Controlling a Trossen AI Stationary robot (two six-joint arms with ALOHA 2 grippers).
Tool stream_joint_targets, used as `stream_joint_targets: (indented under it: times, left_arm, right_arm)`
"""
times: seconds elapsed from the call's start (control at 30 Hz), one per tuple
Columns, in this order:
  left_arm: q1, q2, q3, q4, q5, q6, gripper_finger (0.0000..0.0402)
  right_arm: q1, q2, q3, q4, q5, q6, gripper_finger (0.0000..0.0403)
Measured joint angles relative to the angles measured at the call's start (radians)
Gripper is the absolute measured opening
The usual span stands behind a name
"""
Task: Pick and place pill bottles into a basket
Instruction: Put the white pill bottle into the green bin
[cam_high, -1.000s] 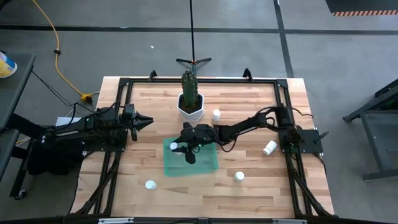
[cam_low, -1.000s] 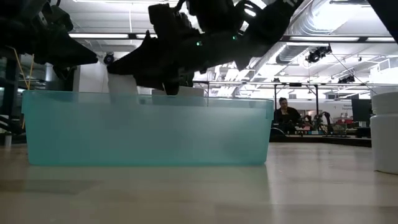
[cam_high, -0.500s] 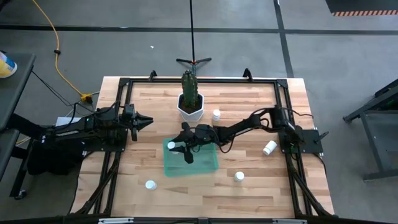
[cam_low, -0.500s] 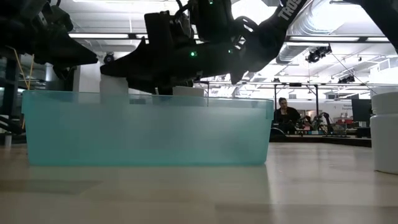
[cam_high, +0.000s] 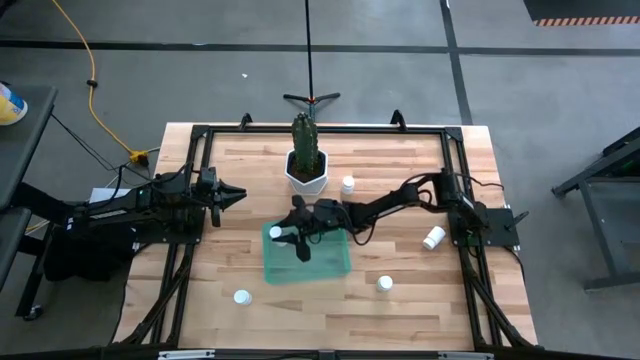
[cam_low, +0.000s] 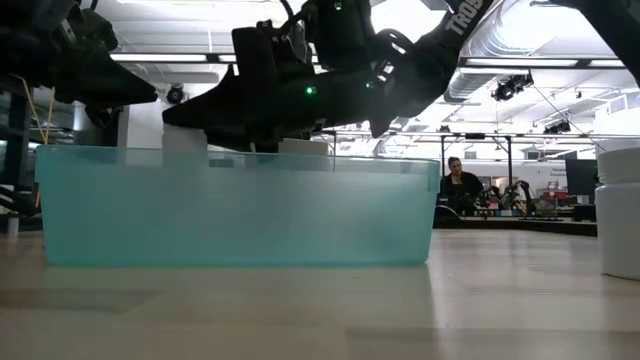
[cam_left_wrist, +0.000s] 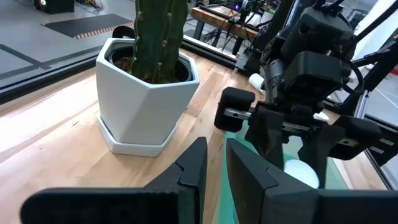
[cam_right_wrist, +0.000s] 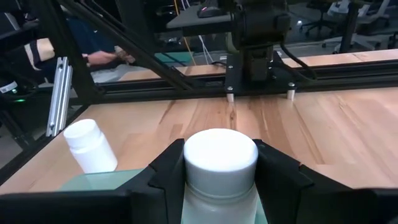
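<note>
The right tool (cam_high: 291, 236) is clenched on a white pill bottle (cam_right_wrist: 220, 163), holding it upright over the far-left part of the teal basket (cam_high: 330, 262), just above the rim. A second bottle (cam_right_wrist: 91, 145) stands past the basket's edge in the right wrist view. To do this step well, the arm should probably lower until the bottle's base is close to the basket floor, keep it upright, then part the fingers fully before lifting straight up, so the bottle does not tip or drag. The left tool (cam_high: 234, 194), fingers nearly together and empty, waits at the surface's left, well apart from the basket.
</note>
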Motion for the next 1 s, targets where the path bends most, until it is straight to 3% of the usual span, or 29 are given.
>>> stream_joint_targets:
  times: [0.2,0.5,0.7,1.0]
  left_arm:
    - [0.000,0.000,0.000,0.000,0.000,0.000,0.0097]
    - [0.000,0.000,0.000,0.000,0.006,0.000,0.0097]
    - [0.000,0.000,0.000,0.000,0.006,0.000,0.0097]
    - [0.000,0.000,0.000,-0.007,0.006,0.000,0.0097]
  right_arm:
    - [-0.007,0.047,0.099,-0.031,-0.028,-0.023,0.0145]
    - [0.009,0.166,0.399,-0.289,-0.118,-0.083,0.0145]
    - [0.010,0.176,0.414,-0.430,-0.125,-0.109,0.0145]
    - [0.013,0.174,0.415,-0.480,-0.124,-0.123,0.0145]
